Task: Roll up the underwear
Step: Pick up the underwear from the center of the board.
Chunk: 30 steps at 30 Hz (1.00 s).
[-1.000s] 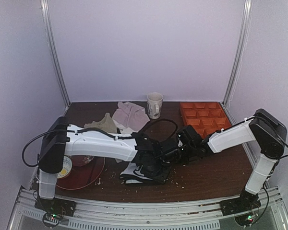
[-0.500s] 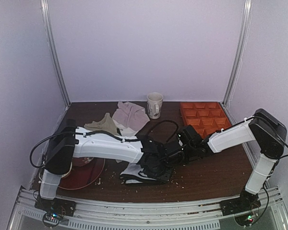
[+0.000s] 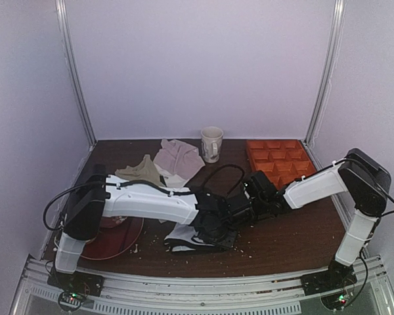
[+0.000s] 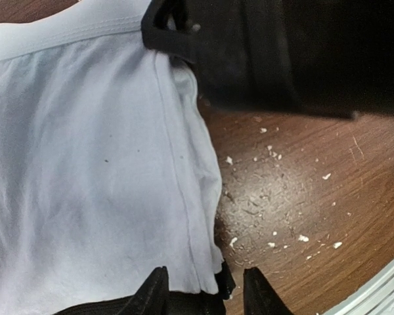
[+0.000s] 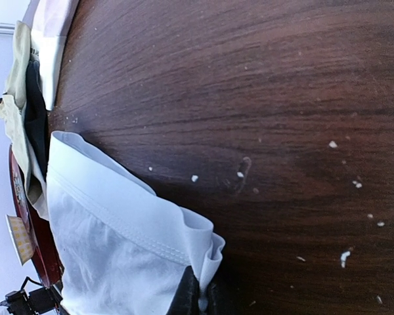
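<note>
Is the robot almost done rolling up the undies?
Not yet. The underwear still lies mostly flat on the table, no roll visible. The right gripper pinches a waistband corner; the left gripper sits at the hem. The rolling itself remains.

white cloth on dark brown wood

the underwear (image 4: 85,184) is white with a black hem; the table (image 5: 249,85) is dark brown woodgrain flecked with pale crumbs; an orange tray (image 3: 279,159), a cream mug (image 3: 211,143) and a dark red plate (image 3: 115,239) sit around.

Bare table (image 3: 295,236) lies right of the underwear (image 3: 187,237) — red plate (image 3: 118,237) crowds its left.
</note>
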Motion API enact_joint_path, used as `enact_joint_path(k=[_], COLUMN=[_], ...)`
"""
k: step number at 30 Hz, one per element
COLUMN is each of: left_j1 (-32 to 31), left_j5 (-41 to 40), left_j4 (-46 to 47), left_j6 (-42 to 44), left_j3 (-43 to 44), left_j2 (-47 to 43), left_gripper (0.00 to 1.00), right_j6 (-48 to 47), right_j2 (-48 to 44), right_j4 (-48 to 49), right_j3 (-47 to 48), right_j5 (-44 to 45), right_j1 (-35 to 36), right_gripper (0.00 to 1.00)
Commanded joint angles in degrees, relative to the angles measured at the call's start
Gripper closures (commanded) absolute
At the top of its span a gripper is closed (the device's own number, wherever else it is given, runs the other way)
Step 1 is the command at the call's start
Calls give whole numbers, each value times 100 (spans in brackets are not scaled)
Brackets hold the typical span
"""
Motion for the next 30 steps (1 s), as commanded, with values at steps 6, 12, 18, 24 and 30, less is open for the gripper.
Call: enact_joint_path(k=[6,12,18,24,30], left_j1=[-173,-204,-263,-347,-365], left_j5=[-633,-679,-837,-1011,-1023], left_j4=[521,694,639,608,824], left_j6=[-421,-427,-433,-419,-314], left_j3=[-703,-828,-748,-724,-761], left_j2=[-341,-392,-394,-609,-749], left_gripper=[50,50,49,49,47], right_j6=[453,528,515,506,501], right_j2=[376,482,438,393,446], right_j4=[780,1127,1122,1112,1187], right_j3=[-560,-734,-797,-796,-824], right_j5=[-558,-756,-764,-756,-783], right_j1=[-94,-207,-209,-217,-225], right_gripper=[100,100,100,100,100])
